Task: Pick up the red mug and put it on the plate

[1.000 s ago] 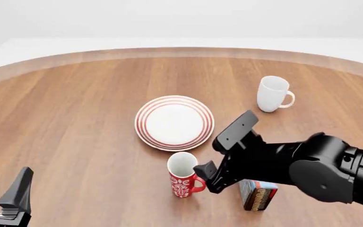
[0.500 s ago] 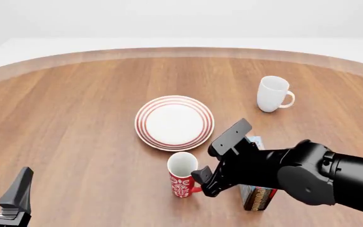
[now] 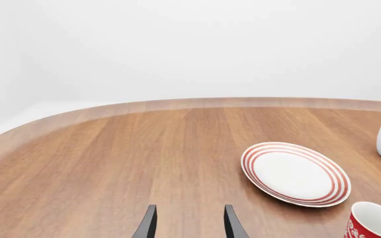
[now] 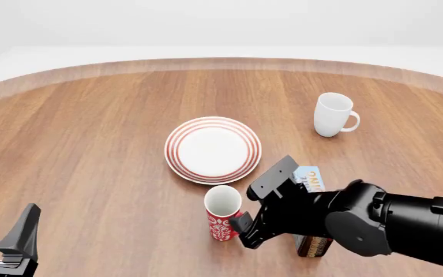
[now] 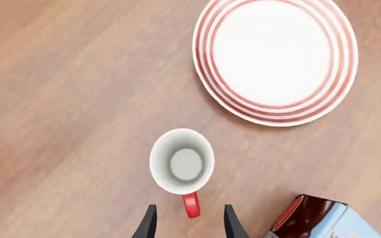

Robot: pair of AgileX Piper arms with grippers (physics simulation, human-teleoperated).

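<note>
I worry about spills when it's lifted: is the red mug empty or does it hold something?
Empty. The right wrist view looks straight down into the upright red mug and shows only its bare white inside.

white mug (image 4: 334,114), blue-brown box (image 4: 311,214), wooden table (image 4: 90,133)

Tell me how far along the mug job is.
Nothing is delivered yet: the red mug stands upright on the table, off the plate. In hand: the right gripper is open, fingers either side of its handle. Left: close, lift, set it on the plate.
</note>
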